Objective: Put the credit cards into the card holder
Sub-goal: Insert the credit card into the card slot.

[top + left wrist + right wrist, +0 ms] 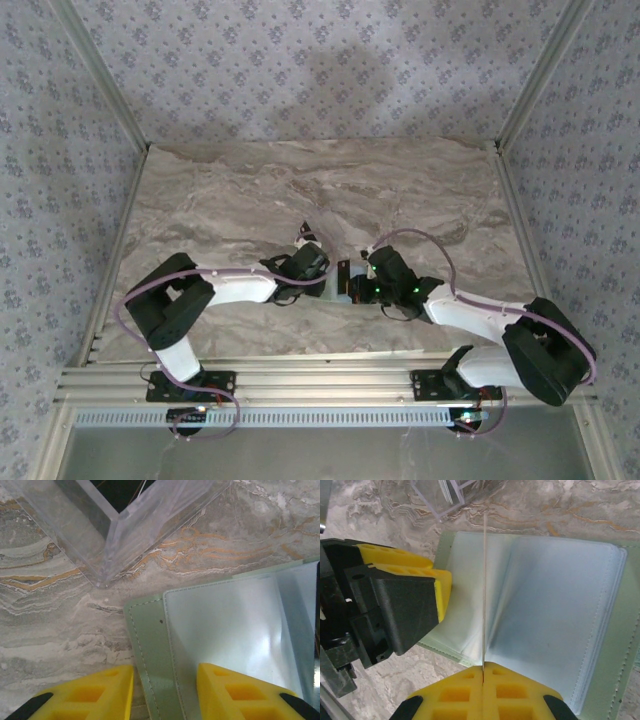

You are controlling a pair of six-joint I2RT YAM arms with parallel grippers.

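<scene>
The card holder (555,610) lies open on the marble table, pale grey-green with clear sleeves; it also sits between the two arms (345,290). My right gripper (483,680) is shut on a credit card (484,590), seen edge-on as a thin line standing upright over the holder's left page near the fold. My left gripper (165,700) is open and low over the holder (150,645): the stitched edge runs between its fingers, and the right finger (240,695) is over the clear sleeve. The left gripper's yellow finger (442,592) sits just left of the card.
A clear plastic box (110,530) stands on the table just beyond the holder's far corner, also at the top of the right wrist view (445,495). Both grippers (340,275) are close together mid-table. Patterned walls enclose the table.
</scene>
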